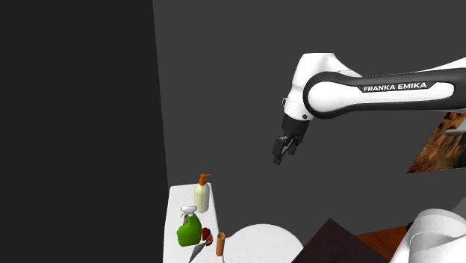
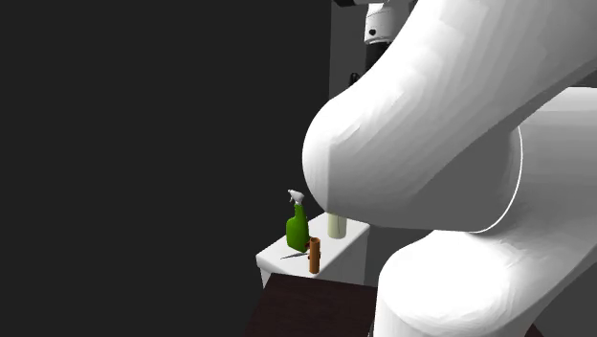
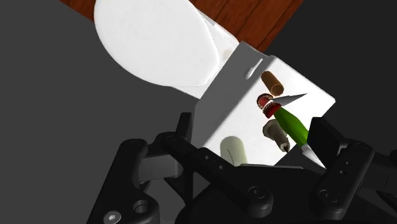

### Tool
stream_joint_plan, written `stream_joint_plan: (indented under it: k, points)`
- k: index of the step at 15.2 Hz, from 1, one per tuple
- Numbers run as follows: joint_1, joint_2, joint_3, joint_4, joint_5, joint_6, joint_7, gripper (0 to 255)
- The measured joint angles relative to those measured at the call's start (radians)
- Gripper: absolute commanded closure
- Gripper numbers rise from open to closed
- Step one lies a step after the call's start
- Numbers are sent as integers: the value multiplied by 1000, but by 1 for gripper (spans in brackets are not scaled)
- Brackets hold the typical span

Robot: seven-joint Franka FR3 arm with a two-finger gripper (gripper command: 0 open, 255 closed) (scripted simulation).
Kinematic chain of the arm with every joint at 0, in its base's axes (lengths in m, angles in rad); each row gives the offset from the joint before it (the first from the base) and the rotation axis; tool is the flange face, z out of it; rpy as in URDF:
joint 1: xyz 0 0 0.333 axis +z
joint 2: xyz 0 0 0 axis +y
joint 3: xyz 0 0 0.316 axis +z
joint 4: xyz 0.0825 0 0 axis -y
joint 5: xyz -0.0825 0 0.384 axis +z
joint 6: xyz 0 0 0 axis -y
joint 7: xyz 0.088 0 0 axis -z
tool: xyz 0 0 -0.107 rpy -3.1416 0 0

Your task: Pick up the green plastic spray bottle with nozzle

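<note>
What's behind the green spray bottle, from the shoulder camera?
A cream bottle with an orange pump top stands behind the green spray bottle on the white surface. In the second exterior view the arm covers that bottle's top.

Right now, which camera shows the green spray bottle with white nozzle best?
Shoulder view: the green spray bottle with white nozzle stands whole, unobstructed. Second exterior view shows it far off; wrist view, foreshortened from above.

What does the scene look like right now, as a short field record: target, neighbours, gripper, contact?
target: green spray bottle with white nozzle, upright on white tabletop
neighbours: pale bottle with orange pump; brown upright cylinder, both close by
gripper: black two-finger gripper, fingers open, high above the tabletop
contact: none, bottle not held
</note>
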Motion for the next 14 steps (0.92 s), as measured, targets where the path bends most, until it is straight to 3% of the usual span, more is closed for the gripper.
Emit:
stream_joint_plan:
  k: [14]
  points:
    - [102,488,17,158,58,325,-274,0]
